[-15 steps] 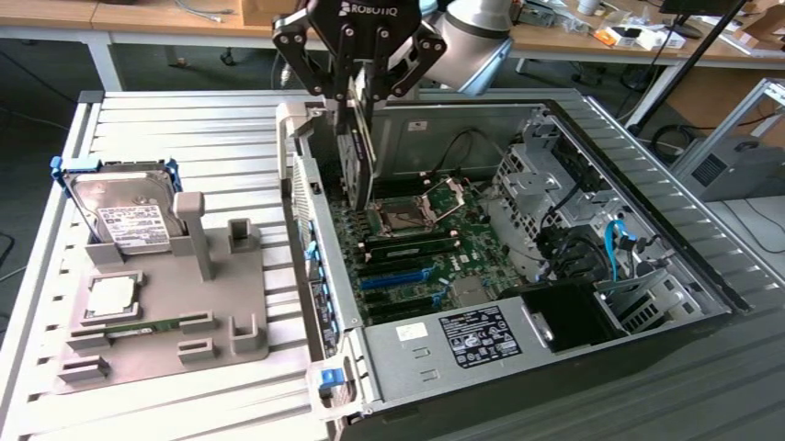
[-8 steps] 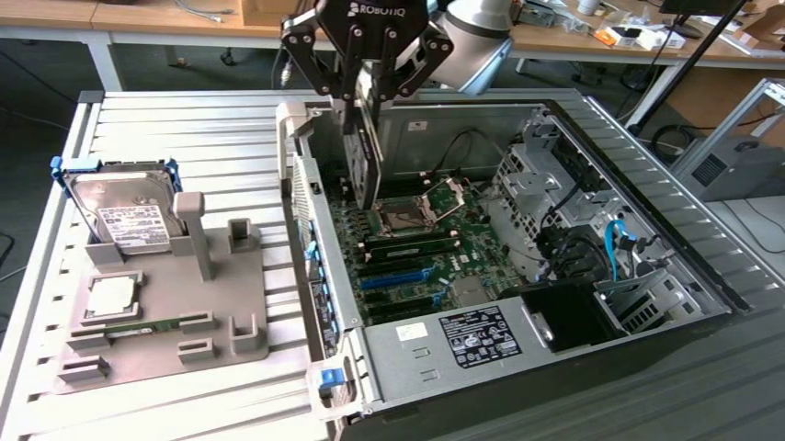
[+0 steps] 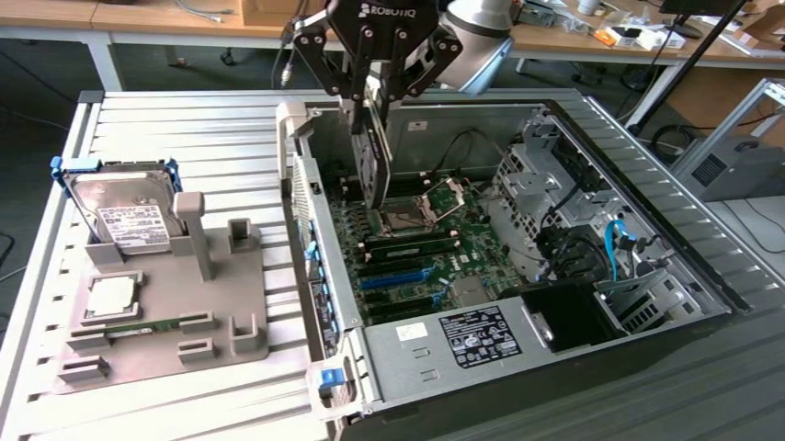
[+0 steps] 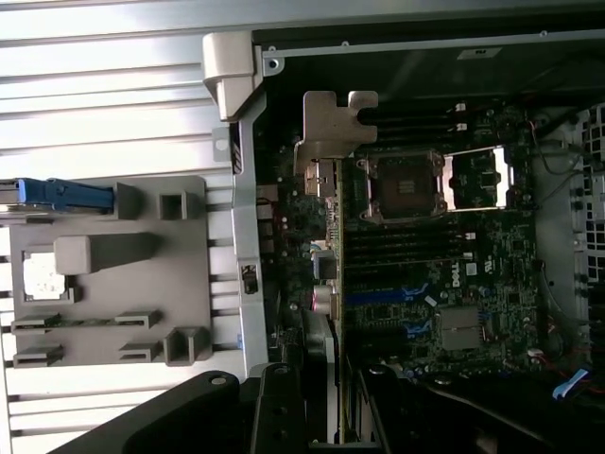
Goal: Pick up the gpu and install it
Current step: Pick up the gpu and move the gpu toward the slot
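The graphics card (image 3: 374,165) hangs upright, edge-down, above the open computer case (image 3: 309,230), above the motherboard (image 3: 417,248) and beside the processor socket (image 3: 405,216). Its silver bracket (image 4: 336,128) is seen end-on in the wrist view. The gripper (image 3: 371,96) is clamped on the card's upper edge. At the exterior view's left, a hard drive (image 3: 123,216) stands in a grey holder (image 3: 184,322).

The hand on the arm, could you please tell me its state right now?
Hand: shut on the gpu, held on edge above the open case.
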You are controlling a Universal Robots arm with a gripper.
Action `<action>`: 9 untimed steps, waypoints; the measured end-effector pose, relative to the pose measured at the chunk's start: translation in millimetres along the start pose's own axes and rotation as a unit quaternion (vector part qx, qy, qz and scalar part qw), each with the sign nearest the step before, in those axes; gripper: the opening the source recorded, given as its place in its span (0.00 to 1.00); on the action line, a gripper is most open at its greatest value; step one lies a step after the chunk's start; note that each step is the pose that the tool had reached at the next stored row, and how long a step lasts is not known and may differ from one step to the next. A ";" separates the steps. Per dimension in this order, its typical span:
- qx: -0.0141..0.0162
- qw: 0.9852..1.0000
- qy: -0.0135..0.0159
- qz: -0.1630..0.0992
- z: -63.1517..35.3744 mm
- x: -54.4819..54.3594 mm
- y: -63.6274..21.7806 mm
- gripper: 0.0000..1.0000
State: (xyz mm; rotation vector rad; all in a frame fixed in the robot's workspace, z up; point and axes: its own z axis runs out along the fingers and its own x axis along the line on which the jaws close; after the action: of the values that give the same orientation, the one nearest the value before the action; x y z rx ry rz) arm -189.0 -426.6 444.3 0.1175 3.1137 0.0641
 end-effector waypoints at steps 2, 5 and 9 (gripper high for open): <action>0.000 1.000 0.000 0.000 0.2 -2.0 0.1 0.27; 0.001 1.000 0.000 0.000 0.7 -5.0 0.4 0.27; 0.002 1.000 0.000 0.000 1.6 -9.9 0.7 0.27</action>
State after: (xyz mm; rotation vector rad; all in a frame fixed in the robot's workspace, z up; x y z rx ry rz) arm -179.1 -426.5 442.9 0.1175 3.1138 0.0572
